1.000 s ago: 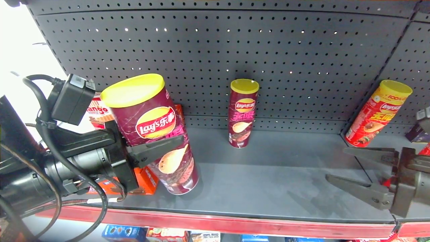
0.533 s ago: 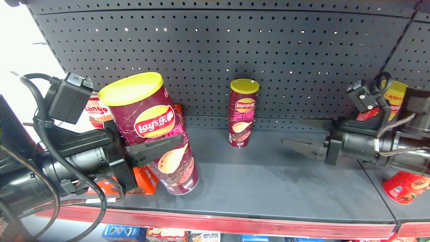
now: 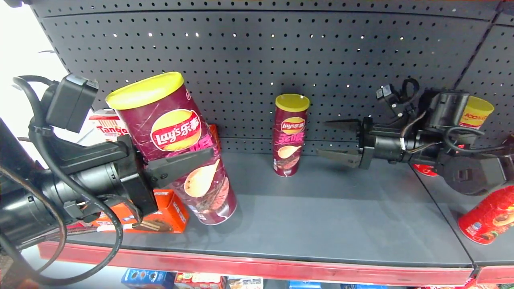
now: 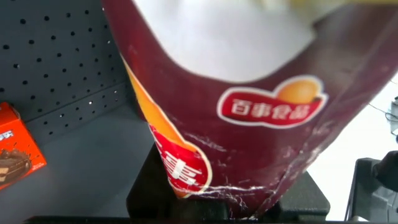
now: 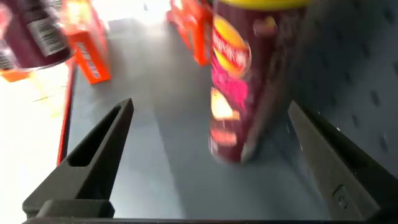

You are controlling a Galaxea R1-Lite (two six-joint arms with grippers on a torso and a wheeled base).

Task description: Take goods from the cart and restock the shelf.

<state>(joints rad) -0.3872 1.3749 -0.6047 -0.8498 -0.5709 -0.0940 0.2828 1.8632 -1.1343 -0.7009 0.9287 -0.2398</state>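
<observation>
Swinging in with fingers wide apart, right gripper (image 3: pixel 321 136) lines up on the far can (image 3: pixel 290 136); left gripper (image 3: pixel 176 160) stays clamped on the near can (image 3: pixel 168 140).

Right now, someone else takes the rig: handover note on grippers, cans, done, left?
Left gripper: fingers shut on the held can, tilted, base low near the shelf front beside the orange box.
Right gripper: open, empty, aimed at the back can, not touching.
Done: back can stands upright by the pegboard.
Left: stand the held can upright, release; more cart goods probably follow.

Grey shelf (image 3: pixel 321 228): upright can (image 3: pixel 290 136), orange box (image 3: pixel 170 214)
</observation>
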